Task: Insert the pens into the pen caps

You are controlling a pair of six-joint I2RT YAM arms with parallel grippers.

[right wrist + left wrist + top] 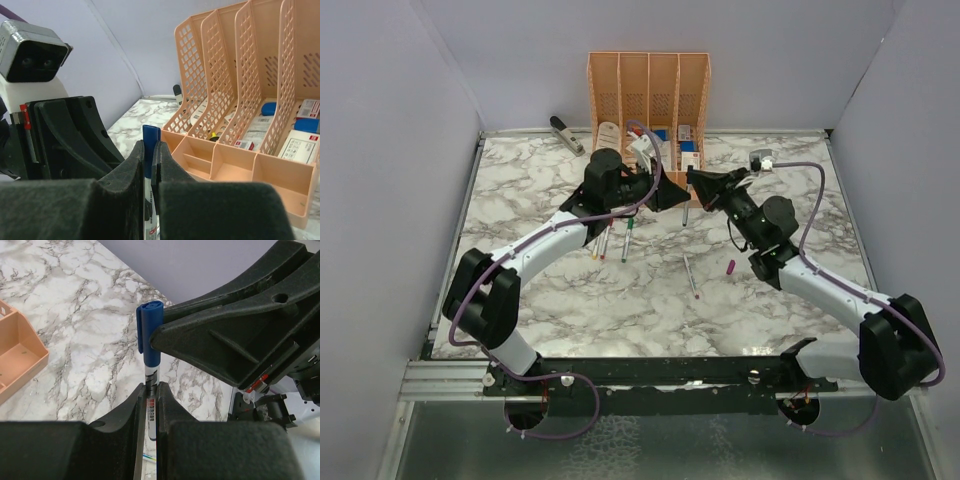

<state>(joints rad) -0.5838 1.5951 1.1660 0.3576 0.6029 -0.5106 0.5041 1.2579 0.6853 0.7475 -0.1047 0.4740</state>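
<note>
Both grippers meet above the table in front of the organizer. My left gripper (149, 391) is shut on the grey-white barrel of a pen (150, 407), which stands upright. A blue cap (150, 335) sits on the pen's upper end. My right gripper (148, 148) is shut on that blue cap (150, 140). In the top view the left gripper (672, 194) and right gripper (698, 188) are close together, with the pen (686, 213) between them. Three pens (610, 240) lie under the left arm. Another pen (691, 276) and a magenta cap (730, 267) lie mid-table.
The orange organizer (648, 95) with white stationery stands at the back, close behind the grippers; its front trays show in the right wrist view (235, 172). A grey stapler (566, 134) lies at the back left. Grey walls close in the marble table (520, 300).
</note>
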